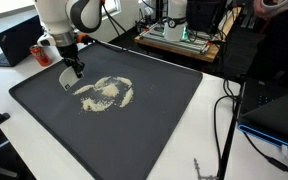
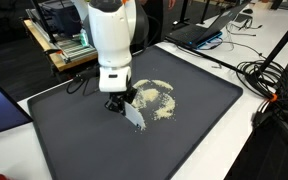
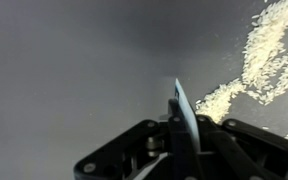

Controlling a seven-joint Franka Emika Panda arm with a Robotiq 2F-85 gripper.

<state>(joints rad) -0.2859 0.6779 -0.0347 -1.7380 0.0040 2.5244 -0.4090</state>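
Closest to the wrist camera, the gripper (image 3: 184, 140) is seen with its jaws drawn together on a thin pale blade (image 3: 181, 105), which is clamped between them and pointed toward twelve o'clock. Pale grains (image 3: 266, 48) are strewn over the dark mat (image 3: 64, 60) from the blade's two o'clock out to the frame's corner, the nearest lying just beside its edge. Whether that edge is pressed onto the mat cannot be settled here; it appears to be.

In an exterior view, the gripper (image 1: 72, 70) is found toward the mat's (image 1: 154, 130) ten o'clock side, with the blade (image 1: 71, 82) hung below it. The grains (image 1: 106, 93) are gathered in a loose ring at its four o'clock, near but apart. A laptop (image 1: 14, 42) is set beyond the mat at nine o'clock.

In an exterior view, the blade (image 2: 134, 117) is shown tilted under the gripper (image 2: 119, 103), with the grains (image 2: 154, 98) at its two o'clock.

The sweeping is judged best done with the blade's edge laid flat and lightly pressed on the mat. It should be drawn slowly through the outlying grains toward the heap, so that none are flicked away or passed over.
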